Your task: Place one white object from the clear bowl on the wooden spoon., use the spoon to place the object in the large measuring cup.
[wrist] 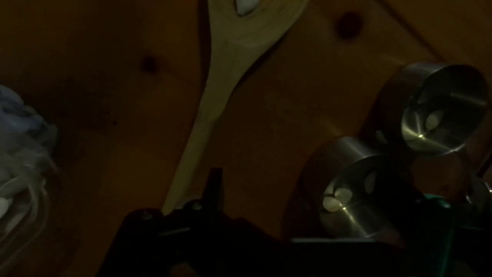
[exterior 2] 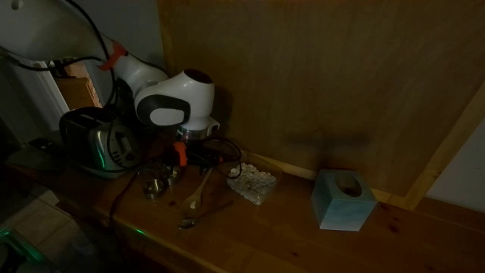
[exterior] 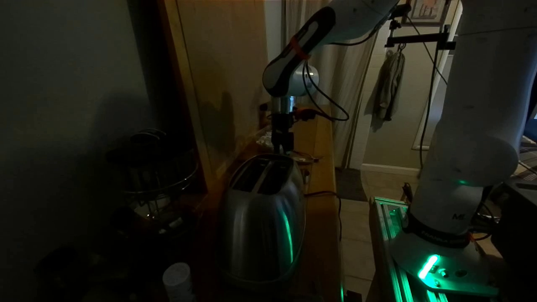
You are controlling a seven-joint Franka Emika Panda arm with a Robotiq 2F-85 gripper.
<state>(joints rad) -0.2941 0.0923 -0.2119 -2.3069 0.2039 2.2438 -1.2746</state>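
The wooden spoon (exterior 2: pixel 200 191) lies on the table with one white object (exterior 2: pixel 193 205) in its bowl; in the wrist view the spoon (wrist: pixel 221 82) runs down toward my left finger, which hides its handle end. The clear bowl (exterior 2: pixel 261 199) of white objects is beside it, and its edge shows in the wrist view (wrist: pixel 23 169). Two metal measuring cups (exterior 2: pixel 153 188) stand close together. The nearer cup (wrist: pixel 334 161) holds several white pieces, the farther cup (wrist: pixel 415 82) one. Which is larger is unclear. My gripper (wrist: pixel 324 192) is open above the nearer cup, fingers wide apart, very dark.
A metal spoon (exterior 2: pixel 187 223) lies near the wooden spoon's bowl. A toaster (exterior: pixel 264 226) stands beside the cups; its cord (exterior 2: pixel 123 197) hangs over the table's front edge. A blue tissue box (exterior 2: pixel 344 206) stands farther along. A wooden panel (exterior 2: pixel 322 83) backs the table.
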